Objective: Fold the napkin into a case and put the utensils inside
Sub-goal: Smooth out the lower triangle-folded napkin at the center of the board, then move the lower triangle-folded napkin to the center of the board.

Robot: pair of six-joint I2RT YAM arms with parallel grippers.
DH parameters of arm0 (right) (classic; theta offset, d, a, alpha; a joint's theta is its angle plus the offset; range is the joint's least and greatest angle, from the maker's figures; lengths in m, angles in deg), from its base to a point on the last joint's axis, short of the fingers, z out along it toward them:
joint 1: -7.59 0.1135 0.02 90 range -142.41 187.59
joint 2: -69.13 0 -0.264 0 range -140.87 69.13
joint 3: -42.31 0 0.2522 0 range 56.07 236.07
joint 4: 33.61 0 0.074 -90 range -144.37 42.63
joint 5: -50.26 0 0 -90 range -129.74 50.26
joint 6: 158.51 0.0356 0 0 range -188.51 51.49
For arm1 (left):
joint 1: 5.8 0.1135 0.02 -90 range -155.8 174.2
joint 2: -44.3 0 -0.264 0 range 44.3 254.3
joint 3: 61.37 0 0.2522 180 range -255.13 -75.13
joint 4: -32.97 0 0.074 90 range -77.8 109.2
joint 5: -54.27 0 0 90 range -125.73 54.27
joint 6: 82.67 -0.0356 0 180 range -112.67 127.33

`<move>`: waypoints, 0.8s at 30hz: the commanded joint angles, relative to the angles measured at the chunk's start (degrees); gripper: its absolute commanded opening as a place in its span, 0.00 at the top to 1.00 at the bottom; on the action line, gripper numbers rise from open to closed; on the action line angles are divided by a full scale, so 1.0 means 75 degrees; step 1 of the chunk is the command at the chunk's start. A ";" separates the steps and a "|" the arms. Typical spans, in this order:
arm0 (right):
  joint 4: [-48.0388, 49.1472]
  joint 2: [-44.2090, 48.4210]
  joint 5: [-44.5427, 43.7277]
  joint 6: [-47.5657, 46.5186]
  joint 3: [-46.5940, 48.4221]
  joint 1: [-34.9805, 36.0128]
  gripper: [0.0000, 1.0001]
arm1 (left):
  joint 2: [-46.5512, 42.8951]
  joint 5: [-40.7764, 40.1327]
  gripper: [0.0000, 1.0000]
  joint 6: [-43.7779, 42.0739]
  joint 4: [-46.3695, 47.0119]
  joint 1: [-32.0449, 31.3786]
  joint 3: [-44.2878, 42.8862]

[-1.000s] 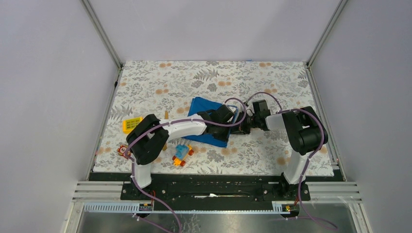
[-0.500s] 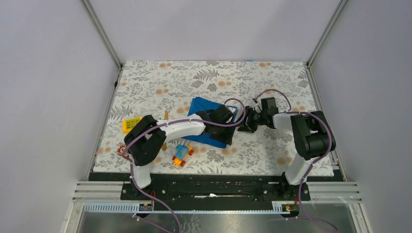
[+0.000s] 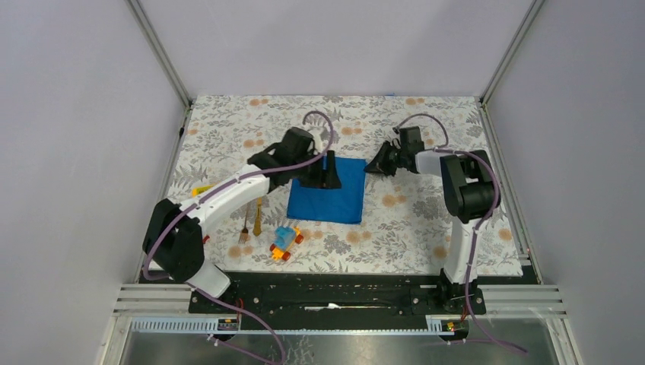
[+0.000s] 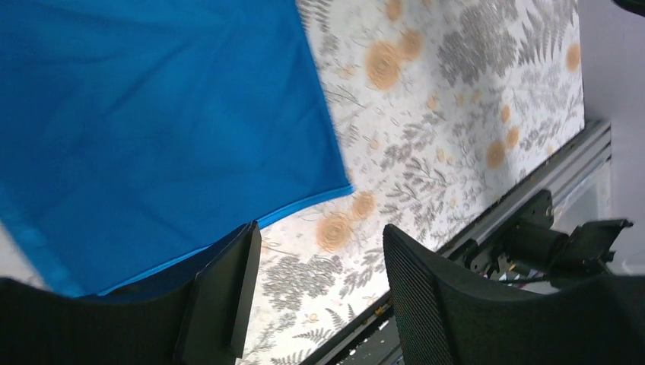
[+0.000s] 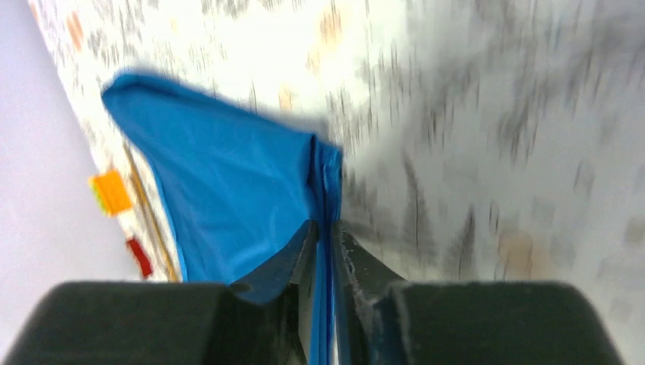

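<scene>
Blue napkin [image 3: 327,196] flat at middle of table [image 3: 426,220]. Left gripper [image 4: 319,251] over napkin's far edge, jaws well apart, nothing between. Right gripper [image 5: 325,228] at napkin's far right corner, jaws nearly together, pinching cloth edge. Fork [image 3: 245,232] and knife [image 3: 258,217] side by side just left of napkin. Toy car [image 3: 285,243] just off napkin's near left corner.

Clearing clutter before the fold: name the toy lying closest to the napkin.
The blue-and-orange toy car, just off the napkin at its near-left corner. The yellow block lies well farther away, beyond the utensils.
</scene>
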 commanded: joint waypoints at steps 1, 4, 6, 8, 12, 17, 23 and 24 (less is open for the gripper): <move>-0.1430 -0.1316 -0.1064 -0.1260 0.2043 -0.0026 0.82 | -0.0192 0.1570 0.34 0.0418 0.0883 0.1064 0.0507; -0.3321 -0.2253 -0.0527 -0.2772 0.4226 -0.0014 0.79 | 0.0201 0.2958 0.39 0.1591 0.2309 0.2212 0.1125; -0.4198 -0.2270 -0.0792 -0.3178 0.5114 -0.0009 0.66 | 0.0553 0.3609 0.44 0.2555 0.3757 0.2817 0.1402; -0.4675 -0.1765 -0.1661 -0.3047 0.5194 0.0006 0.51 | 0.0828 0.3338 0.44 0.2793 0.3972 0.3025 0.1201; -0.4947 -0.0530 -0.1191 -0.2647 0.4484 0.0240 0.39 | 0.1747 0.2779 0.44 0.2719 0.3758 0.3108 0.0249; -0.3719 0.0724 0.1020 -0.1727 0.2433 0.1001 0.38 | 0.2927 0.2299 0.50 0.2720 0.3692 0.3307 -0.0692; -0.2048 0.1330 0.1866 -0.1042 0.0412 0.1378 0.45 | 0.4002 0.1928 0.52 0.2467 0.3398 0.3544 -0.1457; -0.1983 0.1308 0.1875 -0.1077 0.0177 0.1380 0.49 | 0.4128 0.1978 0.51 0.2428 0.3382 0.3571 -0.1526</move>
